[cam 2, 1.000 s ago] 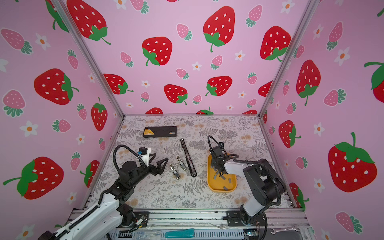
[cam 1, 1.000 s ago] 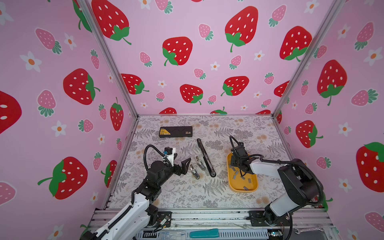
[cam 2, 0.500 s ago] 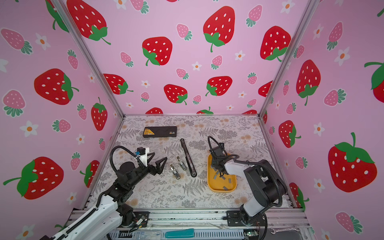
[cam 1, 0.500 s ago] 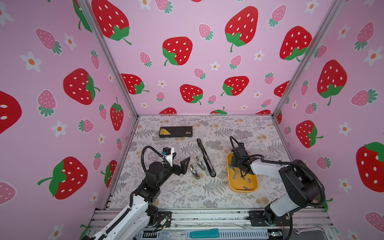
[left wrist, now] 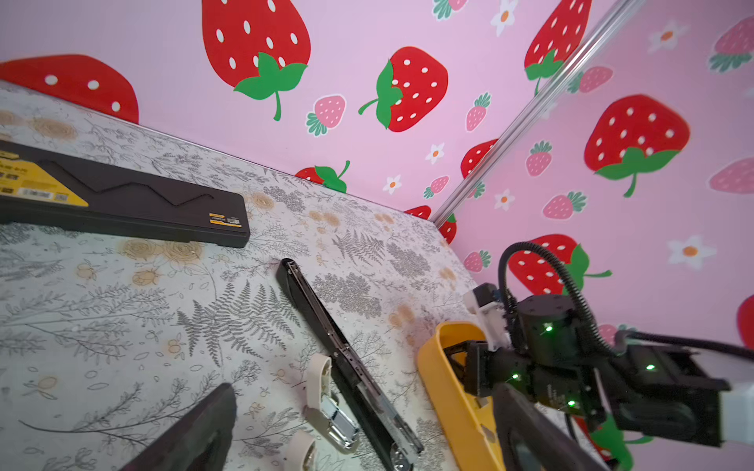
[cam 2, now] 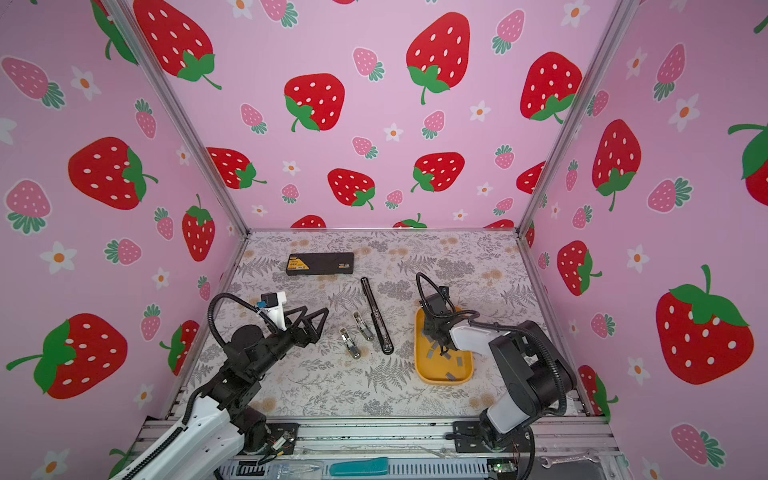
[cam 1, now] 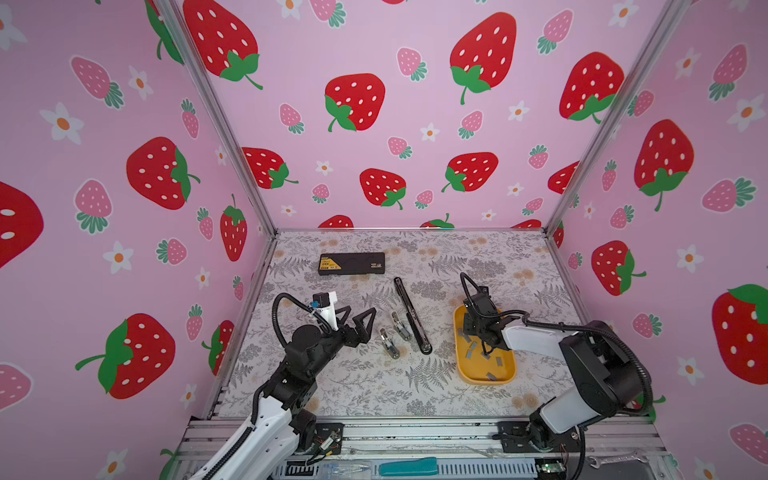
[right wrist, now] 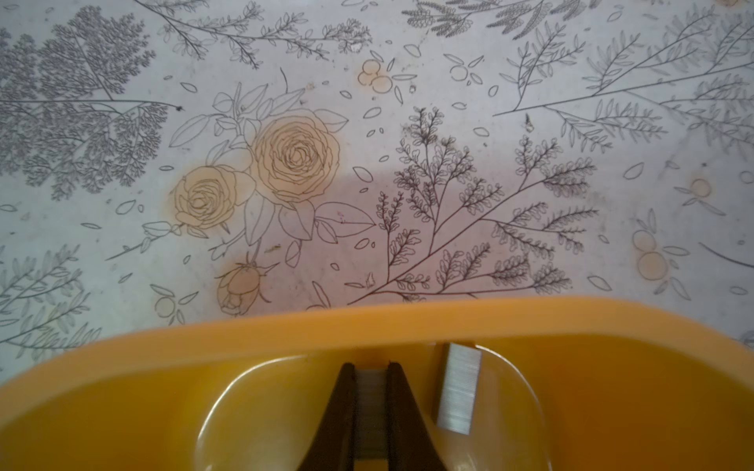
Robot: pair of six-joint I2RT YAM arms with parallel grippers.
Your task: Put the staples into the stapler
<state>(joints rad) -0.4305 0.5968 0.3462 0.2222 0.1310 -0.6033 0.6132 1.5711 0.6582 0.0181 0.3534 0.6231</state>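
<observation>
In the right wrist view the right gripper (right wrist: pixel 370 367) is lowered into the shallow yellow plastic tray (right wrist: pixel 285 326). Its black fingers (right wrist: pixel 410 428) are pinched on one small flat grey metal staple strip (right wrist: pixel 370 407). A second strip (right wrist: pixel 457 387) is seen just beside it, not touched. More loose strips (cam 1: pixel 469 354) are scattered in the tray in both top views. The left gripper (cam 1: pixel 360 311) is held spread wide above the floral table mat (cam 1: pixel 374 386), nothing gripped. The long black stapler (cam 1: pixel 412 318), opened flat, is laid between the tray and two small white staplers (cam 1: pixel 389 343).
</observation>
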